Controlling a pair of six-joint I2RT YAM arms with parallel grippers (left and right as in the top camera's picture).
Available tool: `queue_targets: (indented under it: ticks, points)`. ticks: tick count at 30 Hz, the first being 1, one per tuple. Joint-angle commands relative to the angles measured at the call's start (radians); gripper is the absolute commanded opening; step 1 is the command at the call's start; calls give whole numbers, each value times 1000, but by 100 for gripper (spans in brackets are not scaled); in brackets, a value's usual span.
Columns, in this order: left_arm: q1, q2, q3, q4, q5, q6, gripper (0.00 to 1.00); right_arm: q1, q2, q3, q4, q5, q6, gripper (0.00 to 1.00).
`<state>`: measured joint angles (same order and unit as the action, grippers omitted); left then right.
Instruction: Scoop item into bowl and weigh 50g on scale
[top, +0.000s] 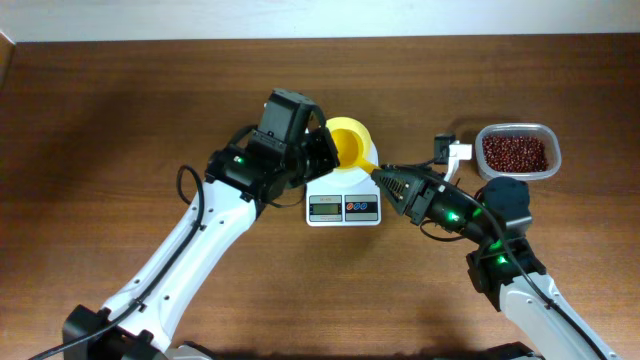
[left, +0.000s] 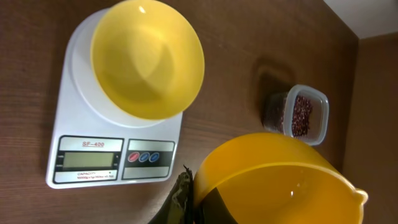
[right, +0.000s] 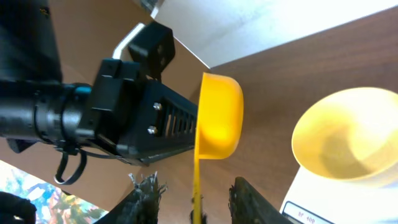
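Your pale-yellow bowl (top: 349, 141) on the white scale (top: 343, 201), left gripper (top: 322, 152) crowding its rim, grip unreadable, right gripper (top: 385, 178) part open around the orange scoop's handle alongside, beans (top: 515, 152) in the clear tub (top: 548, 163) far right on the tabletop (top: 100, 120)

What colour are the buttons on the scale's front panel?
One red and two blue buttons on the white scale, beside the grey display; clearest in the left wrist view.
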<state>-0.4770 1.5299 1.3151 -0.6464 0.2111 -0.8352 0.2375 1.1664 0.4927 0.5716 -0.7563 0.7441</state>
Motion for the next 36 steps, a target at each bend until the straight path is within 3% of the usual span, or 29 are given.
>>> queue_targets:
  ticks: [1, 10, 36]
  points:
    - [-29, 7, 13, 6, 10, -9, 0, 7, 3, 9, -46, 5, -11, 36]
    - [-63, 8, 13, 4, 5, -9, 0, 7, 3, 9, -90, -15, -11, 25]
    - [-68, 8, 13, -47, -38, -10, 0, 5, 3, 9, -52, -18, 84, 24]
